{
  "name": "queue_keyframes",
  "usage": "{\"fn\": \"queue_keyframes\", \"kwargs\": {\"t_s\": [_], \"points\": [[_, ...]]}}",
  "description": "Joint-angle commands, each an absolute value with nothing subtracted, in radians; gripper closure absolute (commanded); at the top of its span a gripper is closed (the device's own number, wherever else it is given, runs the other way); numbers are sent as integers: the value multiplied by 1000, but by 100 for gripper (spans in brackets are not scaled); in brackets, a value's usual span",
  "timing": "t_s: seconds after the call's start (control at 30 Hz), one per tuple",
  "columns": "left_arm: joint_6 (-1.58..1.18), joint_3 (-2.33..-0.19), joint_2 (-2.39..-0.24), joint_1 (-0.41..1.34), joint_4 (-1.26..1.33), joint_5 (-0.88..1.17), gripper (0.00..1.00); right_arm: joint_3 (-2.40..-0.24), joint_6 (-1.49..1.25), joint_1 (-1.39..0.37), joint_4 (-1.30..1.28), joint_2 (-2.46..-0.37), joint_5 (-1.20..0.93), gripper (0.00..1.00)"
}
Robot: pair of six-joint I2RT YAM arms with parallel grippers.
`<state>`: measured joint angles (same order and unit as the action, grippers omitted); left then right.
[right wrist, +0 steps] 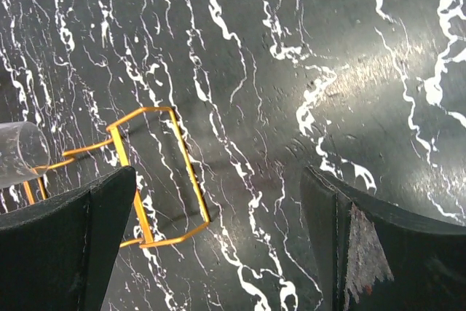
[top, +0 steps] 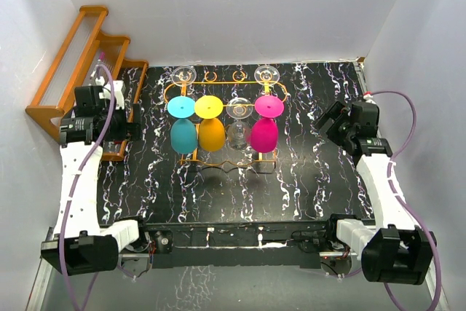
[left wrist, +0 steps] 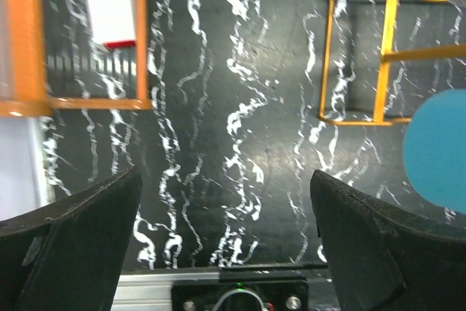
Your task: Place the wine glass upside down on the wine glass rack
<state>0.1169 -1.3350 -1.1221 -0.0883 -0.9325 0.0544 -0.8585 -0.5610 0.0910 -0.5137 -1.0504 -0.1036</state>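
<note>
1. Wine glass rack [top: 222, 97], thin orange-gold wire, stands upper centre of the top view on the black, white-veined bench [top: 313, 180].
2. Front rail, L to R: cyan glass [top: 183, 135], yellow glass [top: 211, 133], clear wine glass [top: 237, 133], magenta glass [top: 263, 133]. All four hang bowl-down w/ their round feet on top at the rail, side by side.
3. Back rail: two more clear glasses, one toward the upper left [top: 183, 74], the other toward the upper right [top: 267, 73]. Only their feet show plainly.
4. Left end effector [top: 129, 118] sits at the left of the frame, over the near edge of the brown wooden rack [top: 73, 56] and well apart from the wire rack. In its wrist view the fingers [left wrist: 73, 238] are spread wide w/ nothing between them, only bench below.
5. Right end effector [top: 331, 118] is at right mid-frame, near the wire rack's R end but not touching it. Its fingers [right wrist: 65, 245] are also spread wide, gripping nothing.
6. Left wrist view: a wire end of the rack is at upper right, and the cyan foot shows as a disc at the right edge. The wooden rails are at upper left w/ a white, red-edged tag [left wrist: 111, 9] between them.
7. Right wrist view: a wire loop of the rack is at lower left, and a bit of clear glass shows at the left edge.
</note>
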Motion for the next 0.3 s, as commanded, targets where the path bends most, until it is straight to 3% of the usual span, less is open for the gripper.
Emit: {"fn": "queue_keyframes", "kwargs": {"t_s": [0.0,0.27], "points": [[32,-1288,-1057,-142,-932,250,3,-799,-666,90,-494,-966,-46,2],[-120,-1188,-942,-182,-747,78,3,-622,-810,89,-237,-916,-21,2]]}}
